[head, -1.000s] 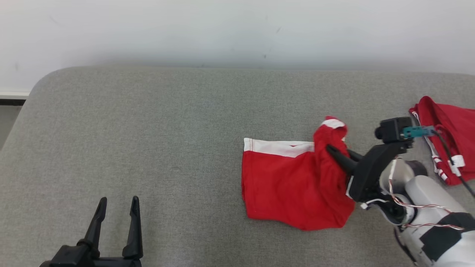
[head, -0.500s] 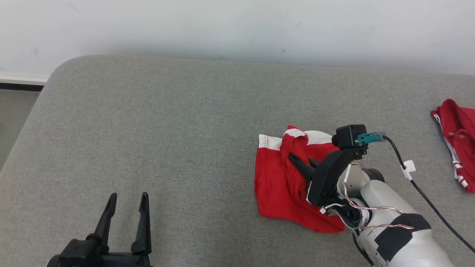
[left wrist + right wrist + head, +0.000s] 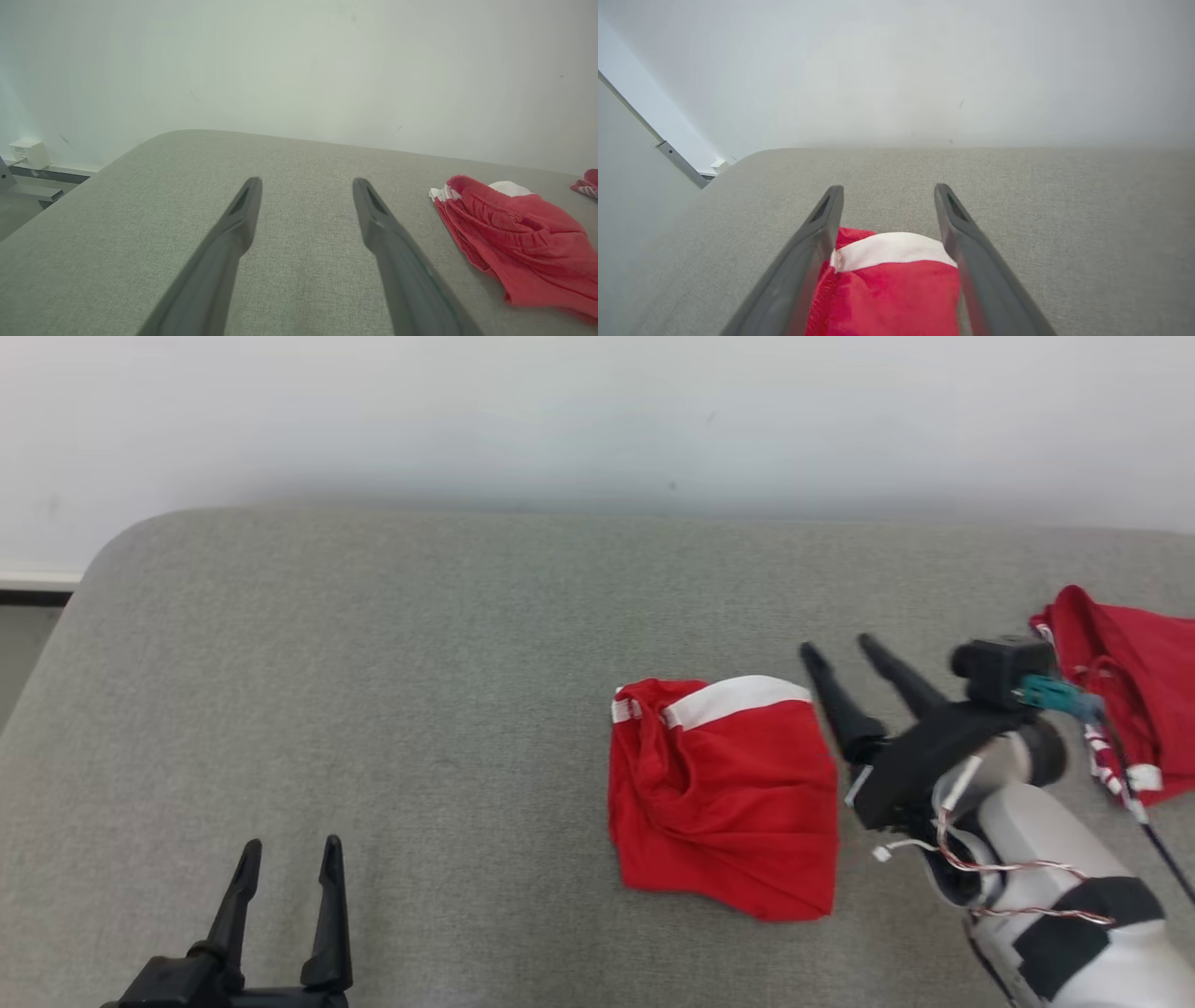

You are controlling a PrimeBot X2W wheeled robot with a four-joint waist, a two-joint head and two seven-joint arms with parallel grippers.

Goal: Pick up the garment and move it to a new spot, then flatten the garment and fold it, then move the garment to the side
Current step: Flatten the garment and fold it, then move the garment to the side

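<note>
A red garment with a white waistband lies folded in half on the grey padded table, right of centre. It also shows in the left wrist view and the right wrist view. My right gripper is open, raised just right of the garment's top right corner, holding nothing. In its own view its fingers straddle the white band from above. My left gripper stands open at the lower left, far from the cloth, with nothing between its fingers.
A second red garment with white trim lies bunched at the table's right edge, behind my right wrist camera and its cable. A white wall runs behind the table. The table's rounded left corner drops to the floor.
My right gripper carried the garment's right half over to the left, then let go, opened and drew back to the right. The garment now lies doubled. The head camera shifted meanwhile.
</note>
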